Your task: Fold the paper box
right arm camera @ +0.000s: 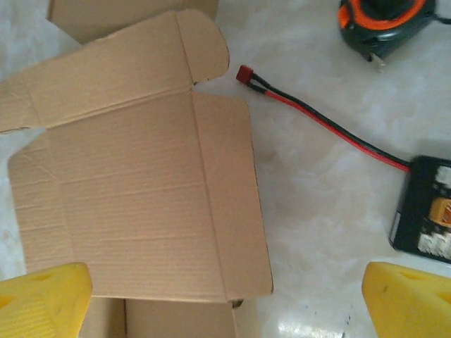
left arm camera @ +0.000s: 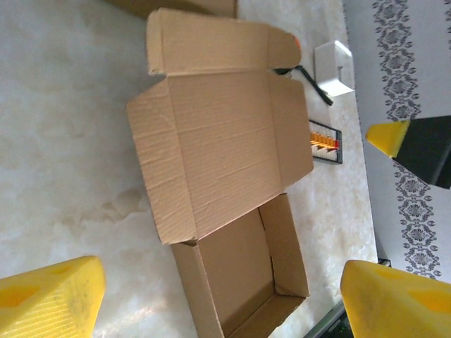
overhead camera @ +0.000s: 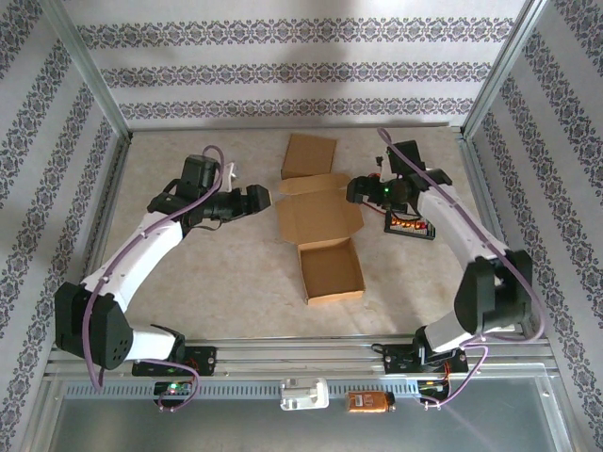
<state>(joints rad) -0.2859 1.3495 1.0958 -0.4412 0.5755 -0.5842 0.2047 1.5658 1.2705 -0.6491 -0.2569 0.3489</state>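
Note:
The brown paper box [overhead camera: 330,271] lies in the middle of the table, its tray upright and empty. Its lid [overhead camera: 316,217] is spread flat behind the tray, with the end flaps [overhead camera: 311,184] beyond it. My left gripper [overhead camera: 259,200] hovers open just left of the lid; in its wrist view the tray [left arm camera: 246,274] lies between the yellow fingers [left arm camera: 49,303], untouched. My right gripper [overhead camera: 356,191] hangs open at the lid's right edge, and in its wrist view the lid [right arm camera: 134,204] lies under the left yellow finger [right arm camera: 42,299]. Neither gripper holds anything.
A second flat cardboard piece [overhead camera: 309,155] lies behind the box. A black charger board [right arm camera: 426,218] with a red and black cable [right arm camera: 317,120] sits right of the lid, and a tape measure [right arm camera: 380,17] lies farther back. A small white block [left arm camera: 335,67] rests well to the right of the far flap.

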